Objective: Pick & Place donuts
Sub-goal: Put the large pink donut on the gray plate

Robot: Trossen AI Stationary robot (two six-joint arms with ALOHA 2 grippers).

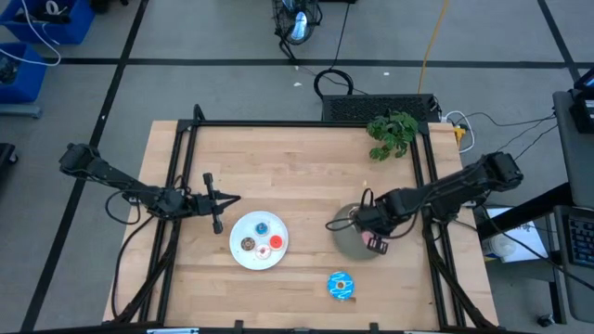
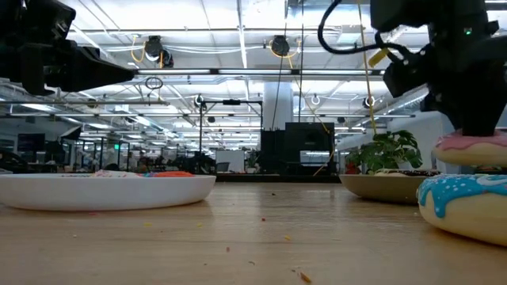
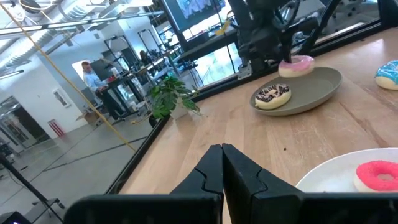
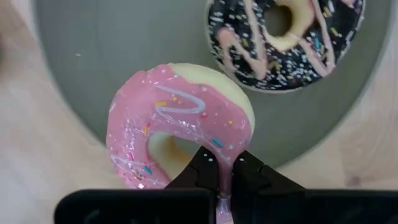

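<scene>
A grey plate point(image 1: 348, 244) lies right of centre with a speckled chocolate donut point(image 4: 286, 37) flat in it. My right gripper point(image 4: 225, 163) hovers over that plate's rim, shut on a pink donut point(image 4: 180, 118). The larger blue donut point(image 1: 341, 285) lies flat on the table near the near edge. A white plate point(image 1: 238, 256) holds the tiny donuts: blue point(image 1: 263, 227), brown point(image 1: 248, 244), red point(image 1: 276, 243) and a whitish one point(image 1: 264, 251). My left gripper point(image 3: 222, 152) is shut, holds nothing and waits left of the white plate. My right gripper pinches the pink donut's ring wall point(image 4: 225, 146), one finger point(image 4: 200, 167) at the hole's edge and the other point(image 4: 250, 169) outside the ring. The fingers come from above, pointing down. The donut sits about level over the grey plate's rim point(image 4: 93, 93); whether it touches the plate, I cannot tell.
A small potted plant point(image 1: 393, 132) stands at the table's far right corner. A black frame point(image 1: 278, 123) runs along the table's edges. Bare wood lies between the two plates and across the far half of the table.
</scene>
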